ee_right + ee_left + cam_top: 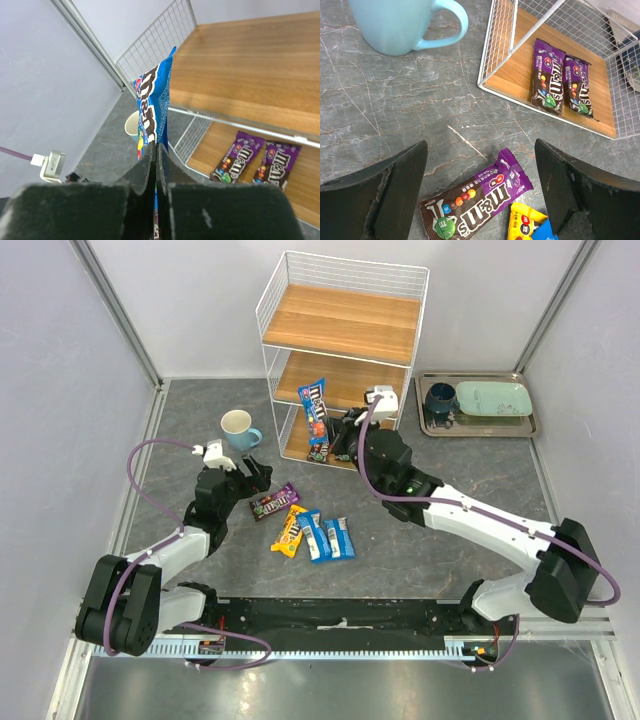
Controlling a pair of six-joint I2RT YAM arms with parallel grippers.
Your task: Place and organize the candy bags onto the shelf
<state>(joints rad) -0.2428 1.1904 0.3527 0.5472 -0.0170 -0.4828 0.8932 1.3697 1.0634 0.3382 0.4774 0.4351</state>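
The white wire shelf (340, 350) with wooden boards stands at the back. My right gripper (156, 150) is shut on the lower end of a blue candy bag (155, 105), holding it upright at the shelf's front left, level with the middle board (316, 405). Two purple bags (548, 76) (578, 85) lie side by side on the bottom board. On the table a purple bag (477, 202) lies beneath my open left gripper (480, 145). A yellow bag (290, 530) and two blue bags (315, 535) (340, 537) lie beside it.
A light blue cup (238, 428) stands left of the shelf, just beyond my left gripper. A metal tray (478, 428) at the back right carries a dark cup (440, 400) and a pale green plate (495, 400). Walls close in both sides.
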